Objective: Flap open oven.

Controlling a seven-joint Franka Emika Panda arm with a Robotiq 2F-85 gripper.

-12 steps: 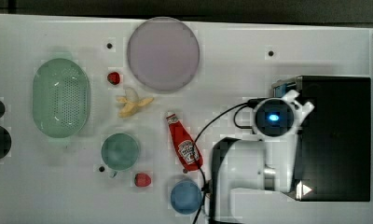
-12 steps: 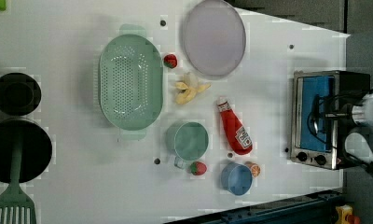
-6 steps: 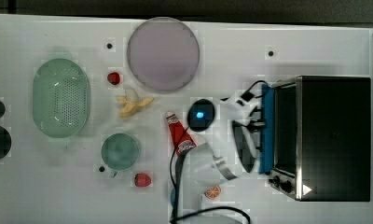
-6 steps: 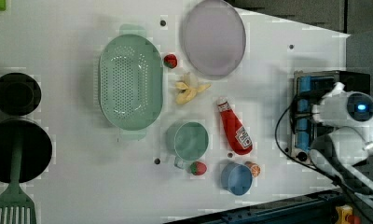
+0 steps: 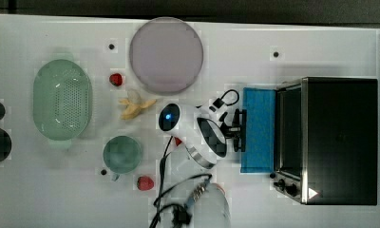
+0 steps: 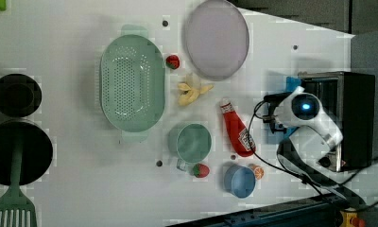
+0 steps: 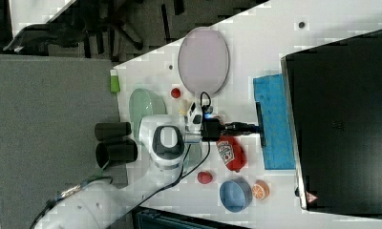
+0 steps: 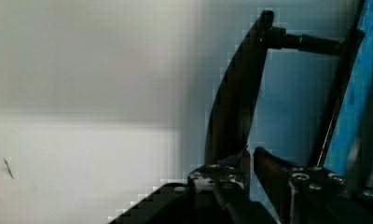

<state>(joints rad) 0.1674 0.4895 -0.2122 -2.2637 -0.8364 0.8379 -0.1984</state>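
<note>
Your boxy black toaster oven with the silver front frame (image 5: 340,137) sits at the top view's right end of the white table (image 5: 292,33), and its blue-tinted door (image 5: 258,129) already lies folded down nearly flat, reaching toward the top view's left, so by my reading the flap-open is essentially done. What is left, as I judge it, is for you to let go and back away. Your black two-finger gripper (image 5: 236,129) sits at the dark bar handle (image 5: 242,130) on the door's free edge; in the wrist view the fingers (image 8: 268,163) stand almost together beside the bar, but I cannot tell whether they pinch it or merely rest against it. For room, a red ketchup bottle (image 7: 229,152) lies just beside the arm, with a small blue bowl (image 7: 235,194) and an orange slice (image 7: 260,189) near the door's corner in the right view; the bare table between the door and the round lilac plate (image 5: 166,55) looks like your freest way out
</note>
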